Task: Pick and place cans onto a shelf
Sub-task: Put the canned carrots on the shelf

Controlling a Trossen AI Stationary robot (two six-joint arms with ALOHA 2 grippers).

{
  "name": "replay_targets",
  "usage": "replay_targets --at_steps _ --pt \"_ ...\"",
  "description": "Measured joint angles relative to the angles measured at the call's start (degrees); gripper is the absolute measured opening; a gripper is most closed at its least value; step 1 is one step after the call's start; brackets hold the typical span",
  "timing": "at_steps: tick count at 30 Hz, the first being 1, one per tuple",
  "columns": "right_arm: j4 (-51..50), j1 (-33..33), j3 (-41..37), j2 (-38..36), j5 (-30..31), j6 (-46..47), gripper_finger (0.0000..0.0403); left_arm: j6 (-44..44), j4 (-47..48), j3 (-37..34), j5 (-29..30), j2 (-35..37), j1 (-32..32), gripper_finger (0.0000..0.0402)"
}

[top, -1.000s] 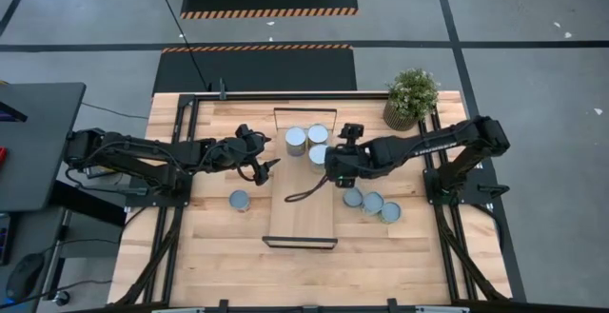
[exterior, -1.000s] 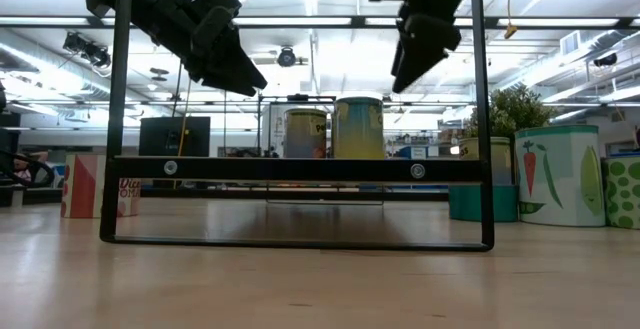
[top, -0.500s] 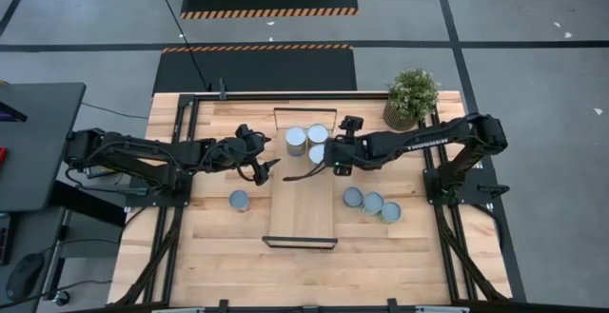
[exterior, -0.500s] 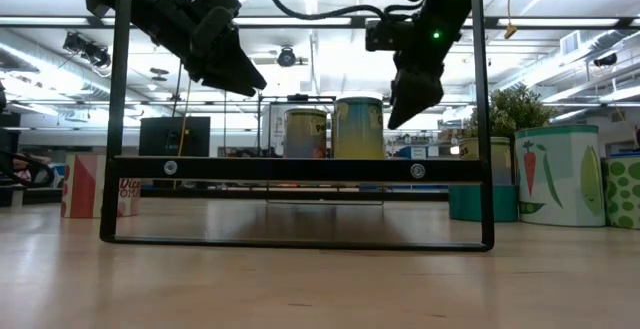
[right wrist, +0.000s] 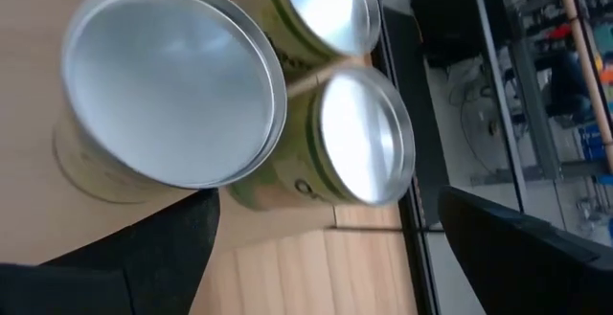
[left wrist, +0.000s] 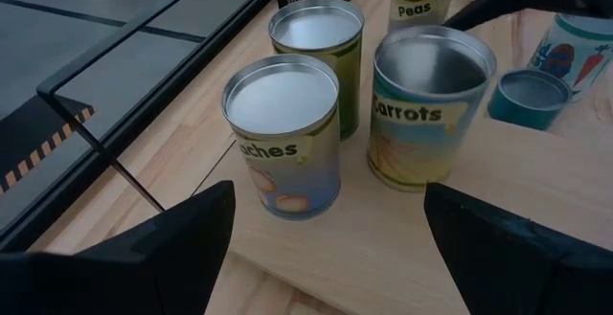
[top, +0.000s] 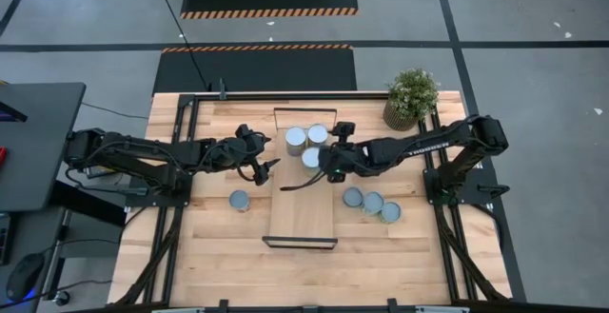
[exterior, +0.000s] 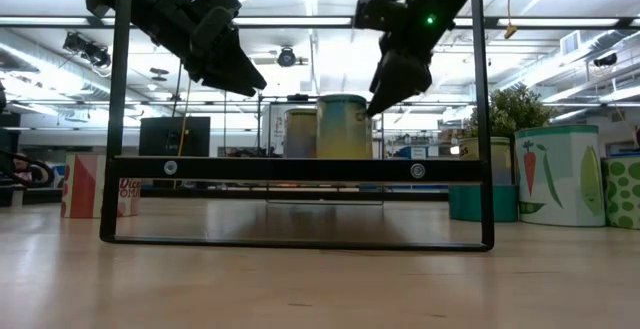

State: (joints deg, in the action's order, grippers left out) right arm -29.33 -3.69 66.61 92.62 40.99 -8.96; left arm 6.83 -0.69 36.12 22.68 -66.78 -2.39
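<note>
Three cans stand upright at the far end of the light-wood shelf: two at the back and one nearer, labelled "Carrots" in the left wrist view. My right gripper is open, low over that nearer can from its right side; it also shows in the low view and in its wrist view. My left gripper is open and empty, hovering just left of the shelf. My right gripper stands with one fingertip at the upper right rim of the nearer can, slanting down from the table's right. Whether it truly touches, I cannot tell. The can stands upright on the shelf.
One can stands on the table left of the shelf, three more right of it. A potted plant is at the far right corner. The shelf's black end frame crosses the low view.
My right gripper has gone toward the table's left and down, to the nearer can. That can has slid a little toward the table's left on the shelf, still upright.
</note>
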Motion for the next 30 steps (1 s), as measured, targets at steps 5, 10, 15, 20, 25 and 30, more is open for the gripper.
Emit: replay_targets --at_steps 5,10,15,20,25,30 --pt "3.03 -0.78 0.00 0.02 -0.06 -1.90 0.0399 0.04 0.00 0.00 0.00 0.00 0.00 0.0345" --pt "2.99 -0.87 0.00 0.04 -0.06 -1.40 0.0399 0.22 -0.02 0.00 0.00 0.00 0.00 0.0345" --pt "0.78 -0.87 0.00 0.13 -0.20 -0.81 0.0399 0.02 -0.02 0.00 0.00 0.00 0.00 0.0345" --pt "2.09 -0.87 0.00 0.13 -3.20 -0.73 0.0399 0.00 -0.11 0.00 0.00 0.00 0.00 0.0345" --pt "5.56 -0.87 -0.02 0.13 -3.21 -2.30 0.0399 0.27 -0.13 0.00 0.00 0.00 0.00 0.0345" --pt "8.37 -0.66 -0.02 0.13 -3.72 -4.92 0.0399 0.33 -0.11 0.00 0.01 0.00 0.00 0.0345"
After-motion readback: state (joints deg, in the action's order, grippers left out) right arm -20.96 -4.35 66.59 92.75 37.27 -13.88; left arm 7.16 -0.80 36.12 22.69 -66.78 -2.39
